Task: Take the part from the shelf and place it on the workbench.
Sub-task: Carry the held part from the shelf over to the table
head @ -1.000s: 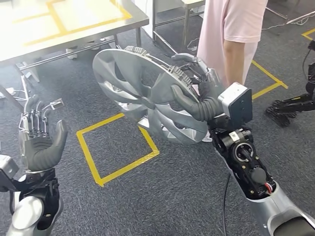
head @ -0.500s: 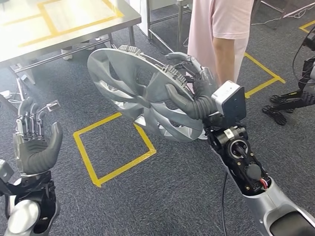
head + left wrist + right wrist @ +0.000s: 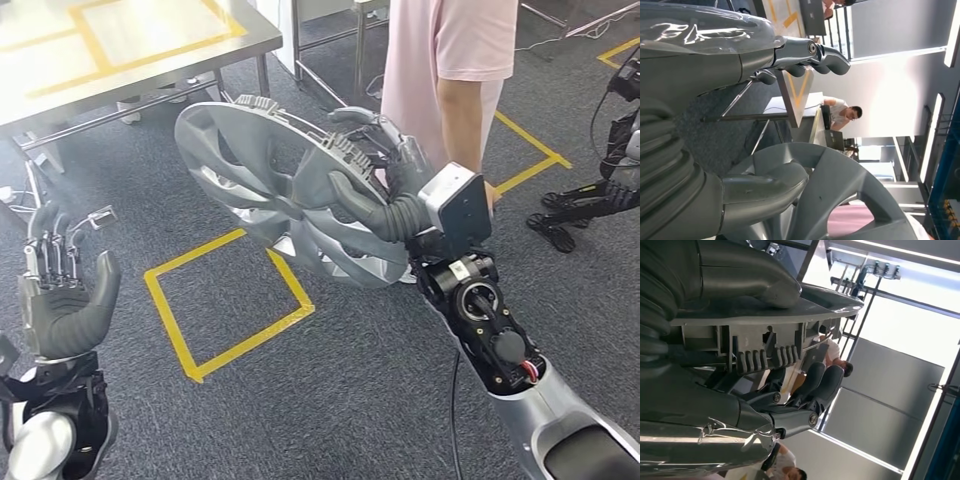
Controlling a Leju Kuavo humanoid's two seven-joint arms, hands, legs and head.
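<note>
1. head view: the right hand (image 3: 389, 185) grips the silver wheel cover (image 3: 290, 190) by its rim. the thick thumb lies across the spoked face; the other fingers (image 3: 370, 122) curl over the ribbed back edge, so the rim is pinched between them. the cover is held in the air, tilted, and reaches out from the fingers toward the steel worktop (image 3: 113, 50), which stands beyond it with yellow tape lines on its surface. the cover does not touch the worktop.
2. head view: the left hand (image 3: 60, 290) is raised palm-up, well apart from the cover. its fingers (image 3: 49, 245) are spread and hold nothing. between the two hands, a yellow tape square (image 3: 226, 300) marks the grey carpet floor (image 3: 317, 400).
3. head view: a person in a pink shirt (image 3: 445, 60) stands just beyond the right hand's fingers.
4. left wrist view: the left hand's thumb (image 3: 764, 187) and dark fingers (image 3: 817, 52) stand apart with nothing between them. grey spokes of the wheel cover (image 3: 843, 185) show past the thumb.
5. right wrist view: the cover's rim (image 3: 764, 335), with its row of ribbed clips, sits clamped between the right hand's thumb (image 3: 749, 275) and its dark fingers (image 3: 817, 380).
</note>
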